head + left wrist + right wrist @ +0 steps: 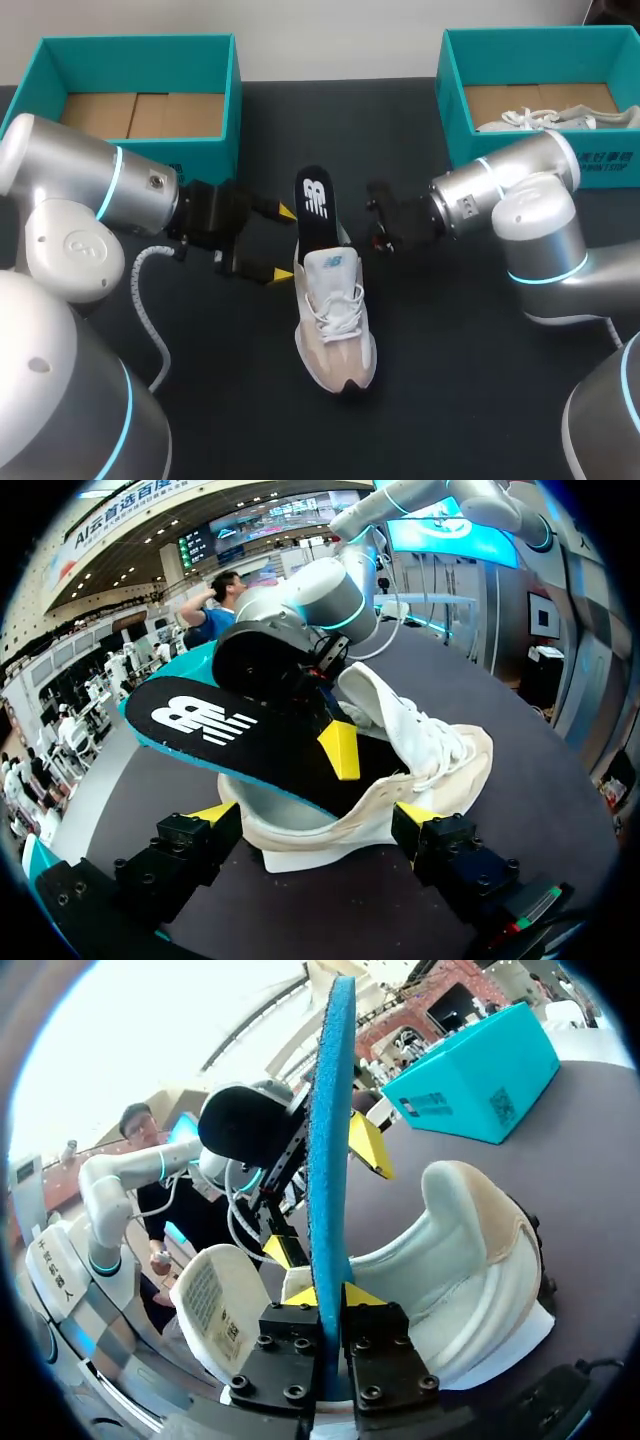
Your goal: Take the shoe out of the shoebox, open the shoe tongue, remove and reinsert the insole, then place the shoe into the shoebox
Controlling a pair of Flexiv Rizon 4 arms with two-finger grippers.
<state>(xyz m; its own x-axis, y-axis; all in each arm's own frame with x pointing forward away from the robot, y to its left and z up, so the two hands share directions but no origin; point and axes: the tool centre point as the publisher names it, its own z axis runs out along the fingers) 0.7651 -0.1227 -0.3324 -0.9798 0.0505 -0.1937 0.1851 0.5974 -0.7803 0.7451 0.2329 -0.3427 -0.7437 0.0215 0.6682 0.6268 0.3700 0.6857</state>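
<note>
- Head view: the shoe (335,320) lies on the surface (480,390), well apart from the teal shoebox (540,45). Its black insole (313,205) stands up out of the heel end. The left claw (284,243) is spread wide just beside the shoe's heel and holds nothing. The right claw (378,225) meets the insole from the other side.
- Left wrist view: the shoe (440,760) sits just ahead of the left claw (315,815), its collar between the spread tips. I cannot tell whether they touch it. The insole (230,735) slants out of the opening.
- Right wrist view: the right claw (330,1300) is clamped on the insole (328,1110), edge-on between its tips, with the shoe (470,1260) just ahead. The insole step looks half done. It would go best by guiding the insole along the shoe's length without twisting, while the left claw braces the heel so the shoe cannot slide.
</note>
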